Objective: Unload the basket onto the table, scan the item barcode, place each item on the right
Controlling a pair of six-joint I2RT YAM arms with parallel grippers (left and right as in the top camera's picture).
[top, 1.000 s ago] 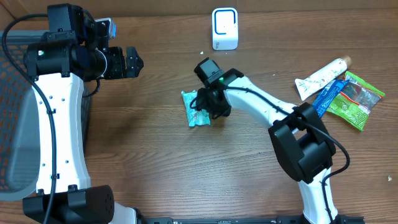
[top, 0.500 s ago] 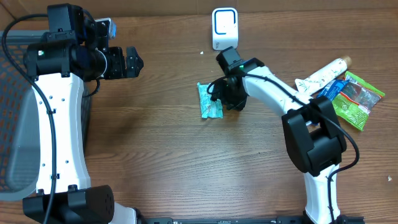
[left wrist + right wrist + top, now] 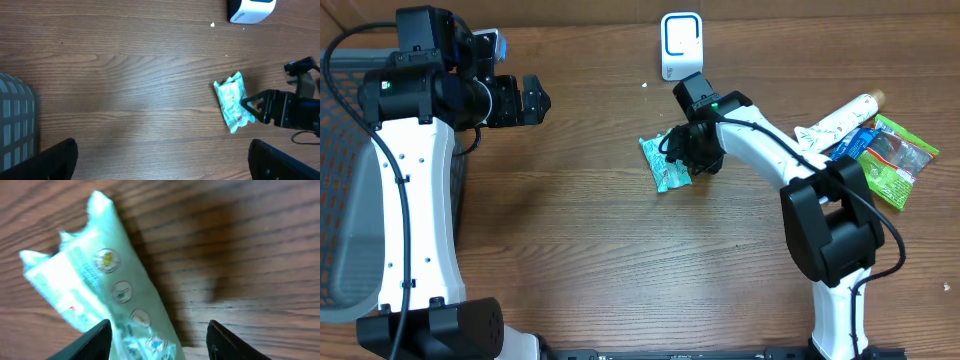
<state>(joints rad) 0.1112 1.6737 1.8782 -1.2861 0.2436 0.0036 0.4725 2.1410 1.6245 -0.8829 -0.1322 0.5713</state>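
The item is a teal plastic packet (image 3: 665,165) with small round pictures on it, seen in the left wrist view (image 3: 233,102) and close up in the right wrist view (image 3: 100,280). My right gripper (image 3: 686,158) is partly open and closing on it as it lies on the wood. In the right wrist view the packet runs down between the fingers of the right gripper (image 3: 160,341), close to the left one. The white scanner (image 3: 681,45) stands at the table's far edge, just beyond. My left gripper (image 3: 534,100) hangs open and empty far to the left.
A white tube (image 3: 835,125), a blue sachet (image 3: 848,155) and a green packet (image 3: 892,160) lie piled at the right. A grey mesh basket (image 3: 340,200) stands off the table's left side, and its corner shows in the left wrist view (image 3: 15,120).
My right gripper has moved the teal packet right and toward the scanner, turning it slightly. The left arm has not moved.
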